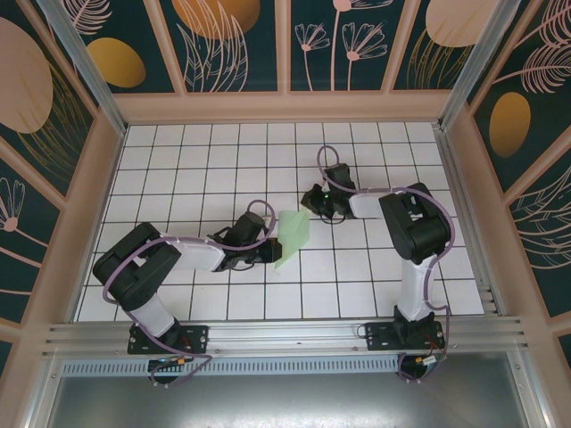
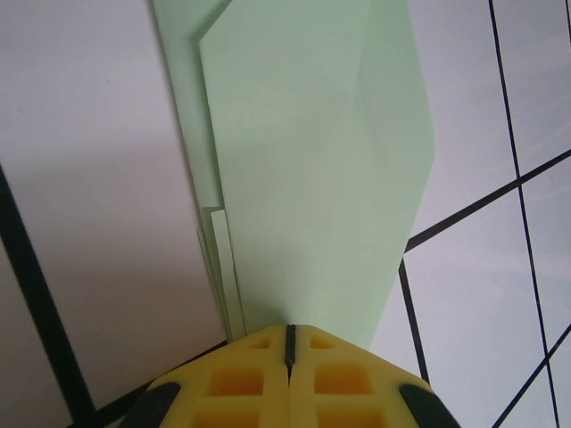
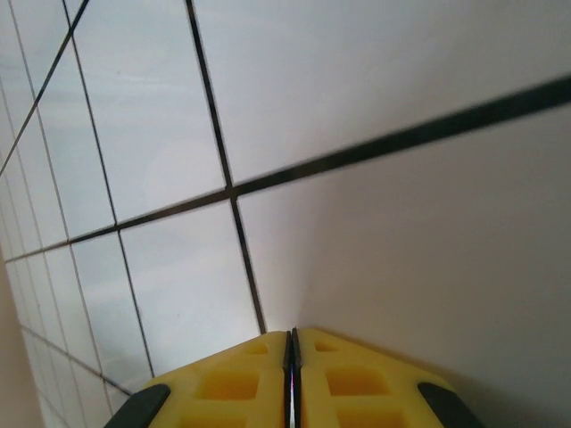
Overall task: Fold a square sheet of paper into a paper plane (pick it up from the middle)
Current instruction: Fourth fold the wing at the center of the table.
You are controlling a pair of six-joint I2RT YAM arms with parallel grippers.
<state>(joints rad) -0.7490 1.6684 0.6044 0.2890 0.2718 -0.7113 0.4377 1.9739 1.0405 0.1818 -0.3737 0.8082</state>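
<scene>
The pale mint-green sheet of paper (image 1: 293, 236) lies mid-table, folded into a slanted, pointed shape with layered edges along one side (image 2: 303, 169). My left gripper (image 1: 266, 251) (image 2: 289, 328) is shut, its yellow fingertips resting against the paper's near left edge; whether it pinches any paper I cannot tell. My right gripper (image 1: 314, 201) (image 3: 293, 334) is slightly open, with nothing in it. Its tips sit low over a bare white tile just right of the paper's far corner.
The white grid-tiled table (image 1: 223, 160) is boxed in by tan walls on three sides. A metal rail (image 1: 285, 332) runs along the near edge by the arm bases. Both arms reach in towards the centre.
</scene>
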